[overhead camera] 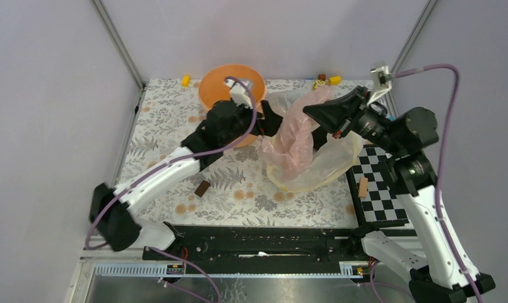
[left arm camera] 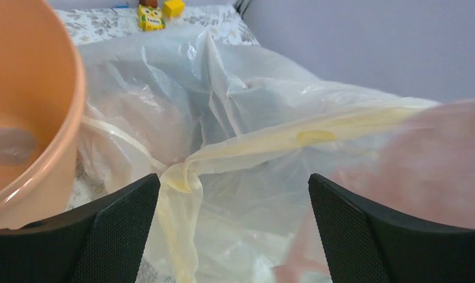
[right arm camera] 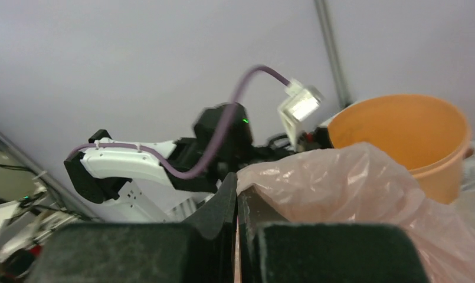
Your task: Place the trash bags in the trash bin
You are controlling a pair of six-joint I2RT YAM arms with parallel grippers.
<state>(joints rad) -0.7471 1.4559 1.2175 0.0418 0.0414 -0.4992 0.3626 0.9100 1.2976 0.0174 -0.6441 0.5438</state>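
The trash bin (overhead camera: 221,88) is a peach-orange bucket standing at the back of the table. To its right the pale-pink trash bag (overhead camera: 295,136) is lifted in a bunch, with my right gripper (overhead camera: 309,109) shut on its top edge. In the right wrist view the jaws (right arm camera: 237,197) pinch the pink film (right arm camera: 353,183), and the bin (right arm camera: 400,132) stands behind. My left gripper (overhead camera: 276,121) sits between bin and bags. Its jaws (left arm camera: 233,197) stand wide open around nothing, facing the bags, with the bin wall (left arm camera: 34,118) at left and the pink bag (left arm camera: 441,165) at right.
A clear whitish bag (overhead camera: 281,101) with a cream-yellow rim lies tangled with the pink one. Small yellow blocks (overhead camera: 185,80) and an owl toy (overhead camera: 318,83) line the back edge. A brown block (overhead camera: 202,189) lies on the floral cloth. A checkerboard (overhead camera: 383,196) with a wooden piece (overhead camera: 363,187) lies at right.
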